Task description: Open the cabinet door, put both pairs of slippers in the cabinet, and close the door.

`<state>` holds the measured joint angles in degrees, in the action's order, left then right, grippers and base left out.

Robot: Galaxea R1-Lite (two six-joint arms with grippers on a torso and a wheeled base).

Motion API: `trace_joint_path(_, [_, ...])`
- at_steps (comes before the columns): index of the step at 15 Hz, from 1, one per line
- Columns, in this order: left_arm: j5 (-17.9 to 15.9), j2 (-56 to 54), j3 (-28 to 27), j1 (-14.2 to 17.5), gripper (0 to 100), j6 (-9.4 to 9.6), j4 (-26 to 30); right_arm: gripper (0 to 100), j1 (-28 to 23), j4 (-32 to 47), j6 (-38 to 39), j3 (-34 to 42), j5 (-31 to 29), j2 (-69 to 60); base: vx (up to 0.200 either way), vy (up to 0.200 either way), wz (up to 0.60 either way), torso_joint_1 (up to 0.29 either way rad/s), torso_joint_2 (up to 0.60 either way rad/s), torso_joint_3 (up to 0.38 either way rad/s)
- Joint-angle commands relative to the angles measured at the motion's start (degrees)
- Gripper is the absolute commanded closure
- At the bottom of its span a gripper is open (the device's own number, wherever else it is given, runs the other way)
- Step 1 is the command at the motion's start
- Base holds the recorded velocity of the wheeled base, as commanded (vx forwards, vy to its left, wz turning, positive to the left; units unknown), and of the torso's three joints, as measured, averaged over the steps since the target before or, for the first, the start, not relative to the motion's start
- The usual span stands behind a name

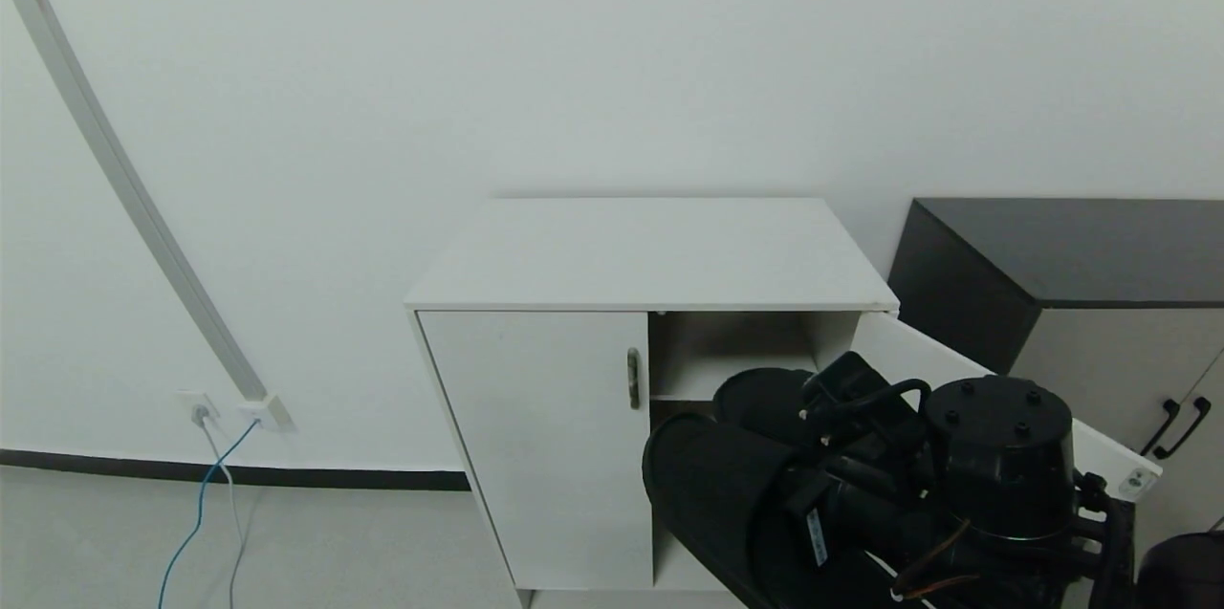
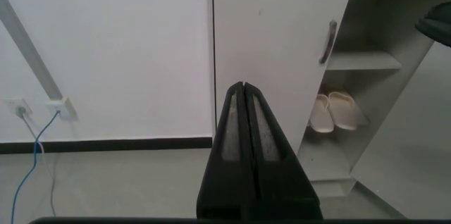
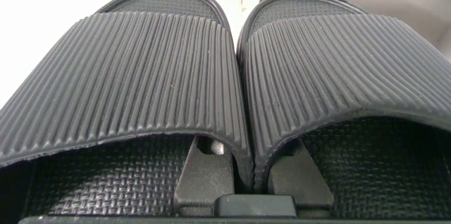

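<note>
The white cabinet [image 1: 650,255] stands against the wall, its left door [image 1: 535,427] closed and its right door [image 1: 1004,399] swung open. A pair of black ribbed slippers [image 1: 717,485] hangs in front of the open compartment. My right gripper [image 3: 243,175] is shut on the two slippers [image 3: 162,69], clamping their touching inner sides under the straps. Farther left and lower, my left gripper [image 2: 243,111] is shut and holds nothing, pointing at the closed door [image 2: 275,48]. A pair of white slippers [image 2: 337,110] lies on a lower shelf inside the cabinet.
A dark-topped cabinet [image 1: 1071,255] stands right of the open door. Wall sockets with a blue cable [image 1: 220,413] and a slanted conduit [image 1: 124,179] are on the wall to the left. Grey floor spreads before the cabinet on the left.
</note>
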<state>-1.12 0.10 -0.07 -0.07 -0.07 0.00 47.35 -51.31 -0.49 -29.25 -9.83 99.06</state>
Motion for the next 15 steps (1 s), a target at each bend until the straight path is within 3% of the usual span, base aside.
trace_joint_path(1, [0.0,0.0,0.0,0.0,100,-0.01,0.0,100,0.0,0.0,0.0,0.1,0.0,0.1,0.000,0.000,0.00,-0.227,0.55,0.330])
trace_joint_path(15, [0.0,0.0,0.0,0.0,100,-0.10,0.0,100,0.8,-0.1,-0.7,0.4,0.0,-0.4,0.000,0.000,0.00,-0.183,0.51,0.325])
